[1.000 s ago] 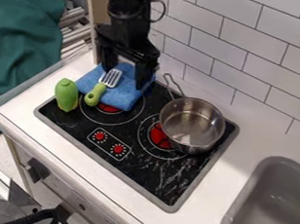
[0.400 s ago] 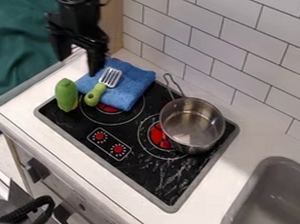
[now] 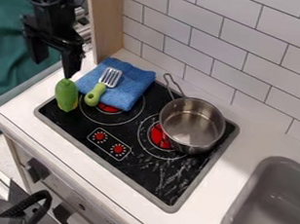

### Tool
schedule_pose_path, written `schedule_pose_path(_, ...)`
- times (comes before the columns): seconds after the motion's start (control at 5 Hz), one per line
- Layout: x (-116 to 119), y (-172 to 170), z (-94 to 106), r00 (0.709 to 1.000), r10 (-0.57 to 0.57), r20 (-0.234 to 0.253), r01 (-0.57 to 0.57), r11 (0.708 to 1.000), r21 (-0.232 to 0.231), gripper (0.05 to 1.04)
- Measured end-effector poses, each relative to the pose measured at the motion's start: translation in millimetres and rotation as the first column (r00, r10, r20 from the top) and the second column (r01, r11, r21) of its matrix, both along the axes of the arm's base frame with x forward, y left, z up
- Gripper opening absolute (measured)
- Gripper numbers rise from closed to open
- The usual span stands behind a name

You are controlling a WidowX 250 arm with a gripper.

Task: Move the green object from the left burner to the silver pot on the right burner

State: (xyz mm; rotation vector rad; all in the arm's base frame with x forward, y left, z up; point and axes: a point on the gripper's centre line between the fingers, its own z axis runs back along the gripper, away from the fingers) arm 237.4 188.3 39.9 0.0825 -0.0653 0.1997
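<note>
1. At the far left we see a dark green cloth (image 3: 11, 39), beyond the bench (image 3: 16, 106).
2. At lower left, below the bench's front edge, we note a black cable (image 3: 40, 194); its loop lies differently than in the first frame.
3. Above the bench's left edge we find the gripper (image 3: 53, 70), its fingers spread apart with nothing between them. Compared with the earlier frames, it has travelled leftward, from over the blue towel to the stove's left corner. One fingertip now hangs at the top of the green object; we cannot tell whether they touch.
4. The green object (image 3: 66, 95) rests at the left corner of the stove (image 3: 125, 176), beside the left burner's ring, unmoved.
5. Along the stove's upper-left edge we observe the blue towel (image 3: 135, 78), folded and partly covering the left burner. On it lies a spatula (image 3: 94, 96), slotted metal head toward the wall (image 3: 217, 41), green handle reaching past the towel's near edge. Neither has shifted.
6. Near the stove's front edge we see two red dials (image 3: 117, 149).
7. By the stove's right edge sits the silver pot (image 3: 192, 125), over part of the right burner, its handle pointing toward the stove's far corner. We find it unchanged and hollow, with nothing inside.
8. At the bench's lower right we see a grey sink (image 3: 269, 206).
</note>
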Motion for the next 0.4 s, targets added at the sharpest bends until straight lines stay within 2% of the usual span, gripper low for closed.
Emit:
schedule_pose_path(0.2,-4,1,-17.9,0.999,0.003,-0.037,-0.004,1.000,-0.030,1.009)
schedule_pose_path(0.4,-7,0,-30.0,0.999,0.006,-0.053,-0.009,0.999,-0.051,1.009)
